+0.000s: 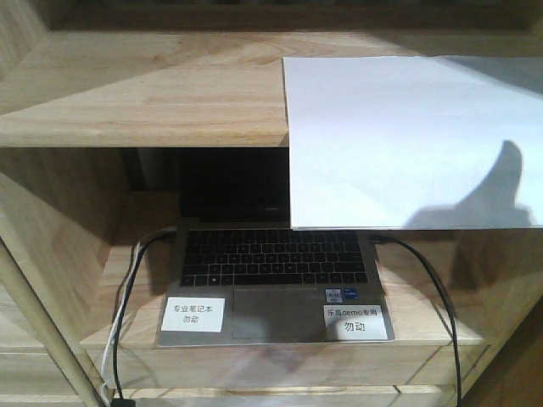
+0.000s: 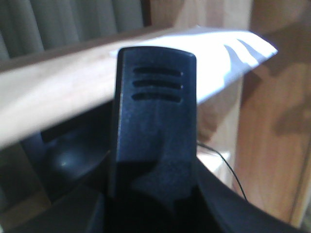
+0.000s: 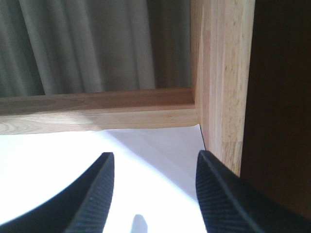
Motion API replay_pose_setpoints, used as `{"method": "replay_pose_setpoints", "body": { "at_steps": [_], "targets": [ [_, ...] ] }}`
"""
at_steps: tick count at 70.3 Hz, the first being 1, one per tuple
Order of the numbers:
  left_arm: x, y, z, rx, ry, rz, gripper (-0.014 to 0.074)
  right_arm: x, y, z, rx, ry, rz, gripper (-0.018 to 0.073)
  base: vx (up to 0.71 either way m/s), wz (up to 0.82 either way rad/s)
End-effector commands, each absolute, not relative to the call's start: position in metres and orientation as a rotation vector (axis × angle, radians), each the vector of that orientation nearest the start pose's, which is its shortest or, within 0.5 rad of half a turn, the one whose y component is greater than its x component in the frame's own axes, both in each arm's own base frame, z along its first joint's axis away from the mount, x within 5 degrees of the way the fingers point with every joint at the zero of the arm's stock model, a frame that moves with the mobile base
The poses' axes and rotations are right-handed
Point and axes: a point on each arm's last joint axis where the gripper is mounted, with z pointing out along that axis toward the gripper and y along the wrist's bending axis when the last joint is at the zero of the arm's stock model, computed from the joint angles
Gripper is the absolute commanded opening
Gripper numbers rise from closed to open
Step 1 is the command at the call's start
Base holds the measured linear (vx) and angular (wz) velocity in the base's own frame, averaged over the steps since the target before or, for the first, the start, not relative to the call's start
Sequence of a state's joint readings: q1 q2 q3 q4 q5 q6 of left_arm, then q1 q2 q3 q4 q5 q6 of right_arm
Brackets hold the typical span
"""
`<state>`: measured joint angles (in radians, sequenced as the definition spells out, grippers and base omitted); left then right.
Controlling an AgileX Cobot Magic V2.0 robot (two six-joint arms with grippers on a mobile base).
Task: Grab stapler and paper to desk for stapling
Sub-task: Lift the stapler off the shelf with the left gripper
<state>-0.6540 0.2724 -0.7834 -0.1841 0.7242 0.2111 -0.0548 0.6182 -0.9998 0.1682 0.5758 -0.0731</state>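
Note:
The white paper (image 1: 407, 140) lies on the upper wooden shelf board (image 1: 144, 93) at the right, and its front part hangs over the board's edge in front of the laptop. Over the sheet (image 3: 146, 145) my right gripper (image 3: 154, 153) stands open, with nothing between its ribbed fingers (image 3: 99, 194). In the left wrist view a black body with three slots, the stapler (image 2: 155, 111), stands upright between the dark jaws of my left gripper (image 2: 153, 194), which is shut on it. Behind it the paper's overhanging corner (image 2: 233, 53) shows. The desk is out of view.
An open laptop (image 1: 271, 263) sits on the lower shelf with two white labels (image 1: 193, 314) and black cables (image 1: 433, 280) at both sides. A wooden upright (image 3: 223, 73) stands close to the right of my right gripper. A rear rail (image 3: 97, 109) and a grey curtain lie behind.

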Motion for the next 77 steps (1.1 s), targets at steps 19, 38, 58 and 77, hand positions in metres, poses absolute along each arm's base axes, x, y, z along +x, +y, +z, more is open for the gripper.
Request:
{"method": "replay_pose_setpoints", "body": {
  "at_steps": [19, 38, 58, 77],
  "targets": [
    [-0.015, -0.004, 0.386, 0.666, 1.463, -0.571, -0.0008, 0.096, 0.002, 0.456, 0.037, 1.58, 0.073, 0.036, 0.0, 0.0],
    [-0.016, -0.003, 0.386, 0.662, 1.455, -0.572, -0.0008, 0.096, 0.002, 0.456, 0.037, 1.58, 0.073, 0.036, 0.0, 0.0],
    [-0.016, -0.003, 0.386, 0.663, 1.455, -0.572, -0.0007, 0.096, 0.002, 0.456, 0.037, 1.58, 0.073, 0.036, 0.0, 0.0],
    [-0.016, -0.003, 0.386, 0.663, 1.455, -0.572, -0.0006, 0.096, 0.002, 0.456, 0.037, 1.58, 0.073, 0.036, 0.0, 0.0]
  ]
}}
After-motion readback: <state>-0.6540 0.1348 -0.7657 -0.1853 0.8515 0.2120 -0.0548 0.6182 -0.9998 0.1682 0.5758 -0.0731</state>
